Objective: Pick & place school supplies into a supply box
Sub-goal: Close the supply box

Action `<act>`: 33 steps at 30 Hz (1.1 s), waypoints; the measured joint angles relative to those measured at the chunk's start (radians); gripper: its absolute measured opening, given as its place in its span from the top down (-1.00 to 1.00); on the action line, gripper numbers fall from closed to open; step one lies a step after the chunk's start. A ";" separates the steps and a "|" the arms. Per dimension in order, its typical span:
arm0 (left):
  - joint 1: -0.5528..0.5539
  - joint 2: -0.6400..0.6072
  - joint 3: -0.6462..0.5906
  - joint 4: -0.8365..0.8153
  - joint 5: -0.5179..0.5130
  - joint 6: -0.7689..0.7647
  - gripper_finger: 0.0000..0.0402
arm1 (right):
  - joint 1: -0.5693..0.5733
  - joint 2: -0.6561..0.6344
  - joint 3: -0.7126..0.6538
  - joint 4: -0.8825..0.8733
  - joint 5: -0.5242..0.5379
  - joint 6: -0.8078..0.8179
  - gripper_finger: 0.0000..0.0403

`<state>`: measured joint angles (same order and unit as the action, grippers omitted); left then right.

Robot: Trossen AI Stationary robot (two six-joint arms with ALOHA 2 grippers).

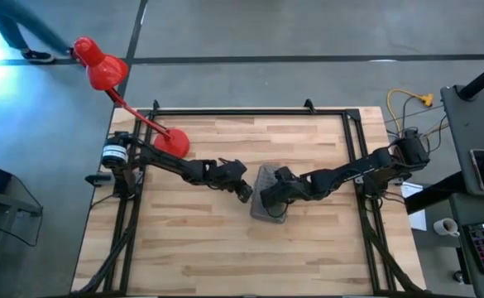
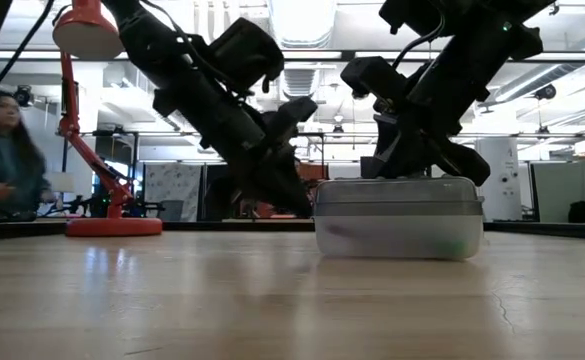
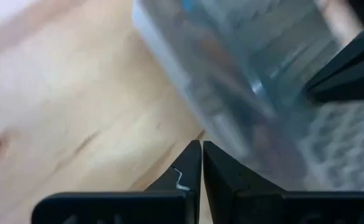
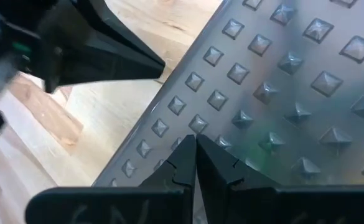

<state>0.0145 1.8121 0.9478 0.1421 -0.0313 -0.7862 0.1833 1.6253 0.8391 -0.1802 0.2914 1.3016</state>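
The supply box stands on its base at the middle of the table, its grey dotted lid on top. In the low view, faint green and purple shapes show through the box's clear wall; the supplies themselves cannot be made out. My right gripper is shut and stands over the lid near its left edge. My left gripper is shut, low at the box's left side, its tips close to the box's wall. My right gripper has its shut fingertips on the lid's dotted top near the lid's left edge, slanting down from the table's right. The box stays flat on the table. My left gripper points its shut tips at the box's left wall; I cannot tell whether it touches.
A red desk lamp stands with its base at the table's far left and its head beyond the edge. A black frame rail runs along the far edge. A person is on their feet beyond the table. Bare wood lies toward the near edge.
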 joint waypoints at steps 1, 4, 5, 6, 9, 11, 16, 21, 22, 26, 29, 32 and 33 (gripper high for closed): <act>-0.003 0.003 -0.001 -0.004 0.001 -0.002 1.00 | 0.000 0.000 0.000 0.000 0.000 0.000 0.96; -0.008 0.005 -0.002 -0.001 0.001 -0.008 1.00 | 0.000 0.000 0.000 0.000 0.000 -0.001 0.96; -0.009 0.004 0.001 0.008 0.003 -0.008 1.00 | 0.000 0.000 0.000 0.000 -0.001 -0.001 0.96; -0.009 0.004 0.001 0.016 0.003 -0.009 1.00 | 0.000 0.000 0.000 0.000 -0.001 -0.001 0.96; -0.007 0.004 0.001 0.021 0.002 -0.009 1.00 | 0.000 0.000 0.000 0.000 -0.001 -0.003 0.96; -0.007 0.004 0.001 0.042 -0.001 -0.009 1.00 | 0.000 0.000 -0.001 0.000 -0.001 -0.003 0.96; -0.007 0.018 0.001 0.075 0.002 -0.013 1.00 | 0.000 0.000 -0.001 0.000 -0.001 -0.003 0.96; -0.007 0.047 0.002 0.118 0.019 -0.044 1.00 | 0.004 0.000 -0.002 -0.026 -0.002 -0.003 0.96; -0.007 0.052 0.002 0.125 0.021 -0.044 1.00 | 0.005 0.000 -0.003 -0.027 -0.002 -0.003 0.96; -0.007 0.056 0.001 0.139 0.025 -0.031 1.00 | 0.006 0.000 -0.003 -0.030 -0.005 -0.003 0.96; -0.006 0.056 0.000 0.147 0.041 0.017 1.00 | 0.006 0.000 -0.004 -0.025 -0.022 -0.034 0.96; -0.006 0.057 0.000 0.154 0.058 0.059 1.00 | 0.005 -0.001 -0.004 -0.019 -0.052 -0.054 0.96; -0.007 0.057 0.000 0.157 0.061 0.070 1.00 | 0.006 -0.001 -0.004 -0.019 -0.054 -0.054 0.96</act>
<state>0.0078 1.8694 0.9478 0.2990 0.0300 -0.7159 0.1890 1.6245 0.8349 -0.1989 0.2370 1.2476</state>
